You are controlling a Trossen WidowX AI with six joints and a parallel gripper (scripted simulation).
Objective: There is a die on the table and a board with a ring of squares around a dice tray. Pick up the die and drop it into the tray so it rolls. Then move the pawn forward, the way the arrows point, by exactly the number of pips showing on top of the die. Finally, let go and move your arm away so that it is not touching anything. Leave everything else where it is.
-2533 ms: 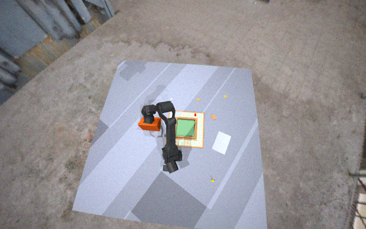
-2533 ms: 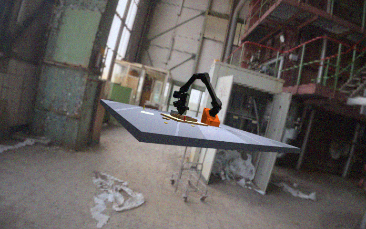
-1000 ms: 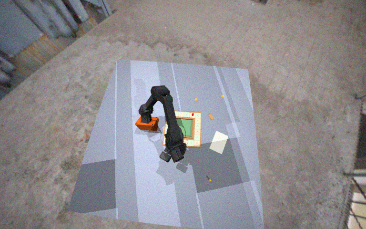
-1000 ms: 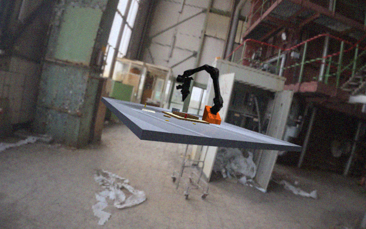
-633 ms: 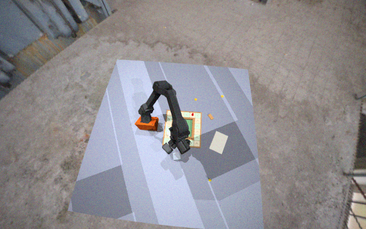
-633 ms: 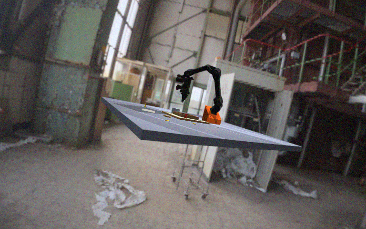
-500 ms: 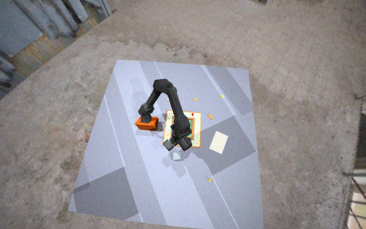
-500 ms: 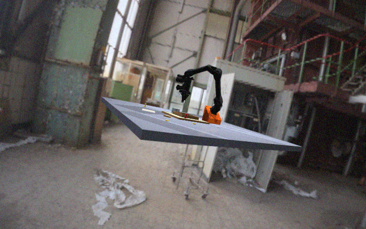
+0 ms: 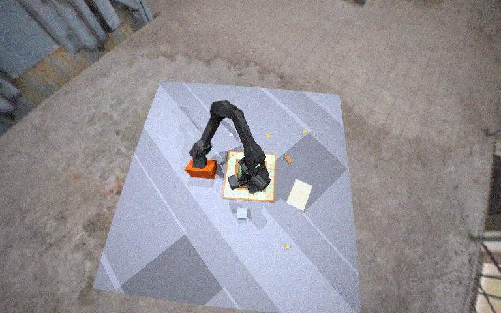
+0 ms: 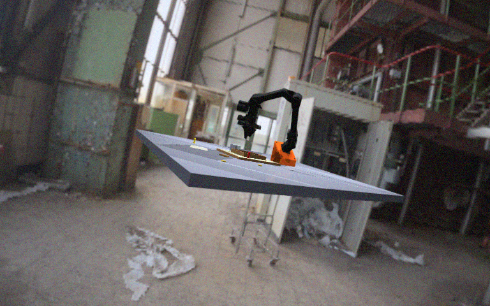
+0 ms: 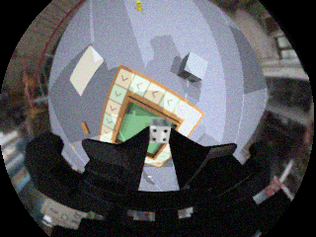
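My gripper (image 9: 243, 181) (image 10: 247, 136) (image 11: 158, 129) is shut on the white die (image 10: 247, 138) (image 11: 160, 132), held well above the board. Dark pips show on the die's face toward the wrist camera. In the wrist view the die overlaps a corner of the green-floored dice tray (image 9: 237, 166) (image 10: 238, 153) (image 11: 134, 119). The board (image 9: 271, 196) (image 10: 270, 162) (image 11: 139, 85) has a ring of pale squares with arrows around the tray. The red pawn (image 10: 248, 154) stands upright on the board in the exterior view; it does not show in the top view or the wrist view. The arm hides part of the board.
A grey block (image 9: 241, 212) (image 10: 235, 146) (image 11: 194, 67) sits beside the board. A pale card (image 9: 299, 194) (image 10: 199, 148) (image 11: 86, 70) and a small orange-brown block (image 9: 288, 159) (image 11: 85, 127) lie beyond another side. A yellow piece (image 9: 287, 246) (image 10: 194, 140) (image 11: 138, 6) stands farther out. Two yellow discs (image 9: 267, 135) (image 9: 304, 131) lie elsewhere.
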